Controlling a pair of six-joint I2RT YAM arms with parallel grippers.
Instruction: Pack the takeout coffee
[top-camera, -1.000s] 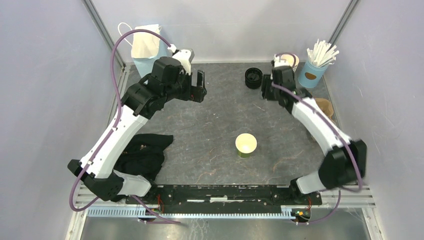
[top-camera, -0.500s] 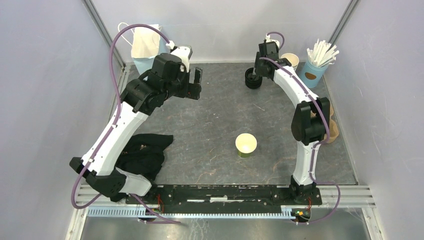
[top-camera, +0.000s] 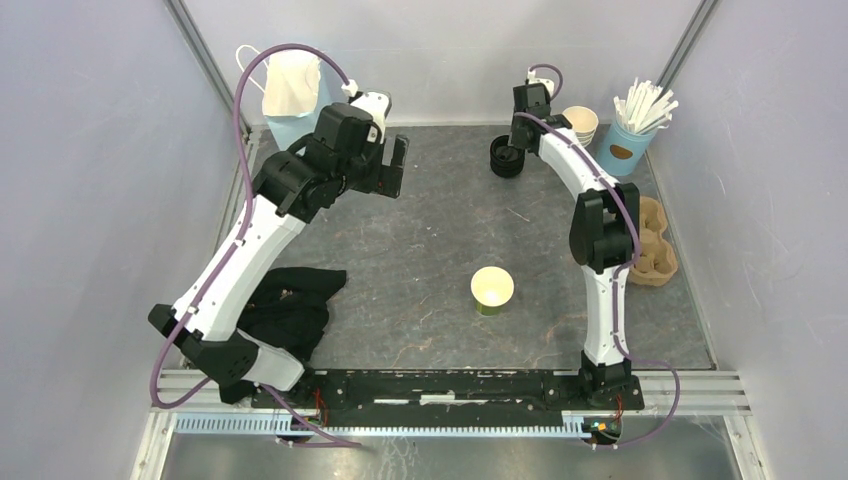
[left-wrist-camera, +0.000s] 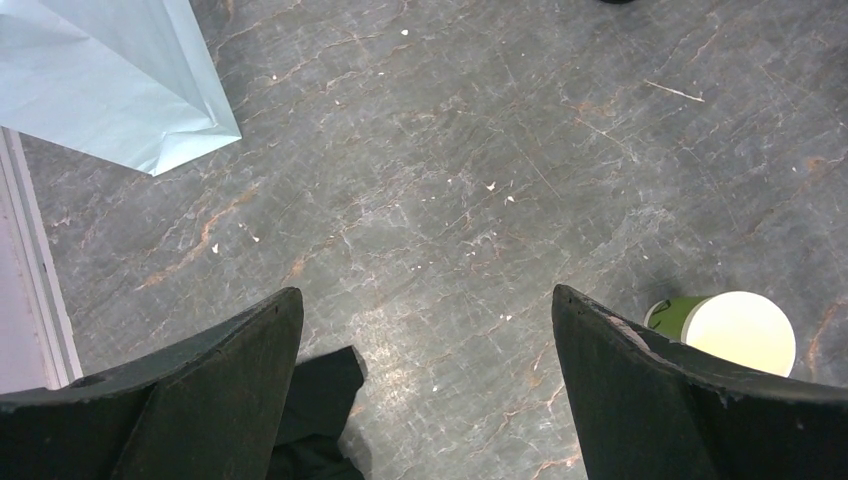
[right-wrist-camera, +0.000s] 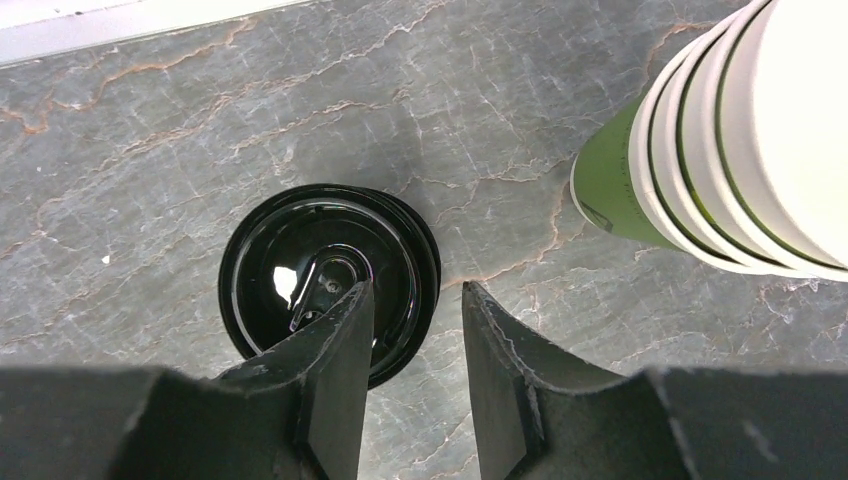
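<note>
No lidded coffee cup is in view. One lidless green paper cup (top-camera: 492, 289) with a pale inside stands upright mid-table; it also shows in the left wrist view (left-wrist-camera: 735, 330). My left gripper (top-camera: 385, 170) is open wide and empty, held high over the far left of the table (left-wrist-camera: 425, 292). My right gripper (top-camera: 516, 150) is open and empty, hovering just over a stack of loose black lids (top-camera: 498, 160). In the right wrist view (right-wrist-camera: 417, 287) its left finger overlaps the lids (right-wrist-camera: 270, 270).
A stack of lidless cream-rimmed cups (top-camera: 580, 122) (right-wrist-camera: 740, 140) stands right of the lids. A blue holder of stirrers (top-camera: 630, 135) is at the back right, a cardboard cup carrier (top-camera: 655, 242) on the right, a pale blue paper bag (top-camera: 290, 95) (left-wrist-camera: 110, 80) at the back left, black cloth (top-camera: 290, 305) near the left.
My right arm has straightened toward the back, uncovering the cup carrier, and brought its gripper over the black lids. My left gripper has shifted slightly toward the back.
</note>
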